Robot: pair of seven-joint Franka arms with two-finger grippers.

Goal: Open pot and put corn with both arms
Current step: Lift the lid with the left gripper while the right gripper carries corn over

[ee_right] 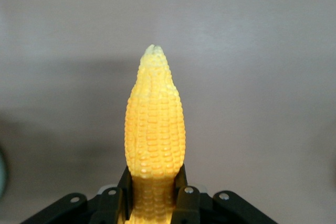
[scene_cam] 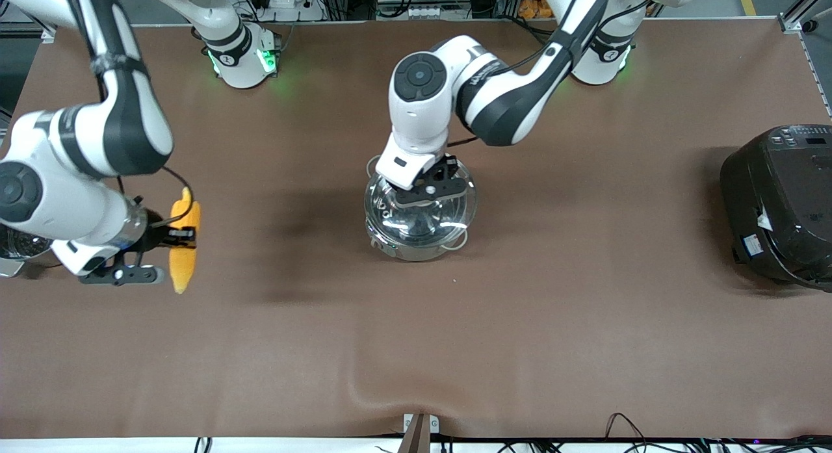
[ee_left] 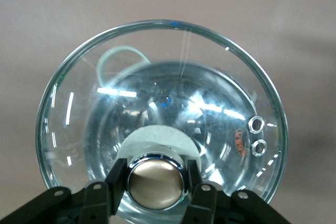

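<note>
The steel pot [scene_cam: 416,244] stands in the middle of the table. Its clear glass lid [scene_cam: 385,206] is over it, and the pot's inside [ee_left: 173,103] shows through the glass in the left wrist view. My left gripper [scene_cam: 429,192] is right above the pot and shut on the lid's metal knob [ee_left: 156,182]. The lid looks raised slightly off the rim. My right gripper [scene_cam: 182,236] is shut on the middle of the yellow-orange corn [scene_cam: 182,261], held in the air over the table toward the right arm's end. In the right wrist view the corn [ee_right: 154,124] points away from the gripper [ee_right: 154,195].
A large black rice cooker [scene_cam: 780,206] stands at the left arm's end of the table. A steel steamer pot [scene_cam: 16,248] shows partly under the right arm. The brown table cover has a wrinkle [scene_cam: 383,391] near the front edge.
</note>
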